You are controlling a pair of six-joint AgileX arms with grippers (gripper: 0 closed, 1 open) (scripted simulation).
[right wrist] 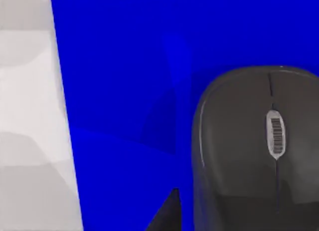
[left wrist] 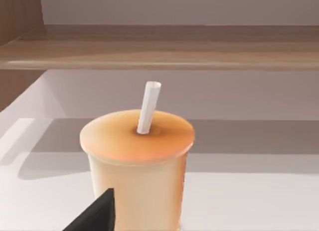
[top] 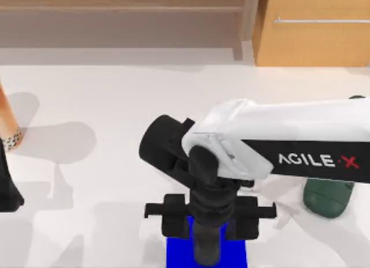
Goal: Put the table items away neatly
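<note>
Nearest the lower edge of the top view, the right gripper [top: 209, 219] points straight down over a blue mat [top: 176, 253], its black crossbar spanning the mat's upper border. In the right wrist view the computer mouse [right wrist: 254, 151] lies directly beneath that gripper, resting on the mat toward the lower right of the frame; one dark fingertip [right wrist: 167, 213] stands just beside the mouse's flank. Whether the fingers are spread or pinching the mouse cannot be told.

The mouse is a dark grey oval with a pale scroll wheel on its midline. Its long axis runs up and down the wrist frame, roughly parallel to the mat's bare left border, so the fingers would bracket its narrow width. Judged from this, the right arm is either setting the mouse on the mat or about to lift it.

Farther out, at the right of the top view, a dark green rounded object [top: 328, 198] lies on the white table [top: 115, 94], partly under the arm.

At the far left edge of the top view stands the tan-orange cup [top: 8, 126] with its speckled band. In the left wrist view the cup [left wrist: 137, 176] is upright, a white straw [left wrist: 148, 107] through its lid, with one black finger [left wrist: 97, 216] of the left gripper just before it; that gripper's opening cannot be told. Beyond lies a wooden shelf [left wrist: 159, 51].
</note>
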